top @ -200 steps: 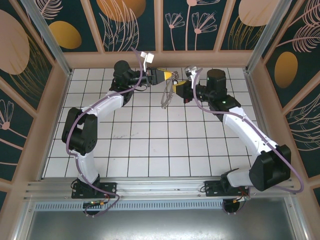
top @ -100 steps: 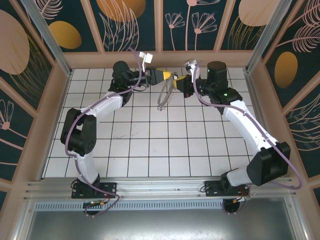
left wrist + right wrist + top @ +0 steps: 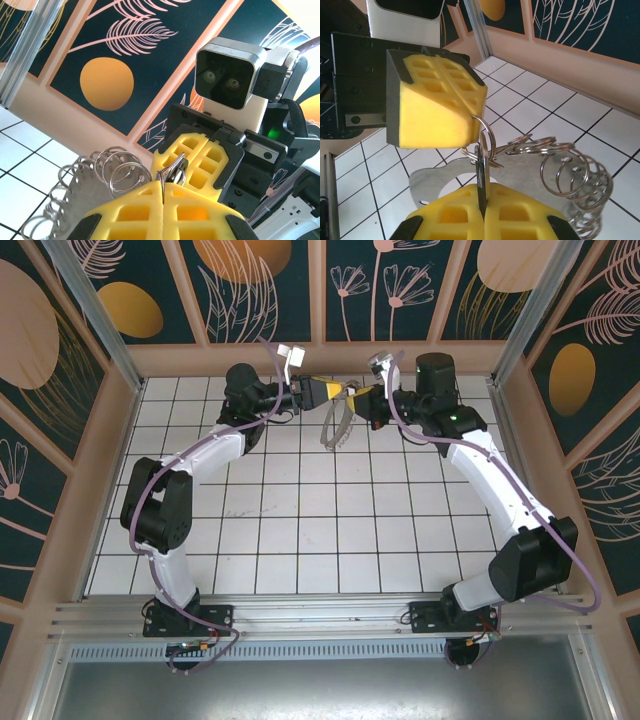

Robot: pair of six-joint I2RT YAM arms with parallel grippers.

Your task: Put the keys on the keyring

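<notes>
Both grippers meet in the air over the far middle of the tiled floor. My left gripper [image 3: 336,392] [image 3: 162,189] is shut on one split ring of the keyring [image 3: 334,426], a flat grey loop fringed with many wire rings [image 3: 119,171] that hangs below it. My right gripper [image 3: 359,395] [image 3: 483,201] is shut on a small dark key [image 3: 482,176] [image 3: 176,170], held on edge. The key's head touches the pinched ring [image 3: 488,134] right at the left gripper's yellow pads [image 3: 436,106]. The key's blade is hidden between the right pads [image 3: 201,159].
The white tiled floor [image 3: 300,510] lies bare below the hanging keyring. Patterned walls close in on the back [image 3: 320,290] and both sides, with a pale ledge [image 3: 320,358] just behind the grippers. The two arm bases sit at the near edge.
The right gripper with the key has moved back and up, closing on the left gripper until the pads nearly touch. The left arm held still; the hanging keyring swung slightly.
</notes>
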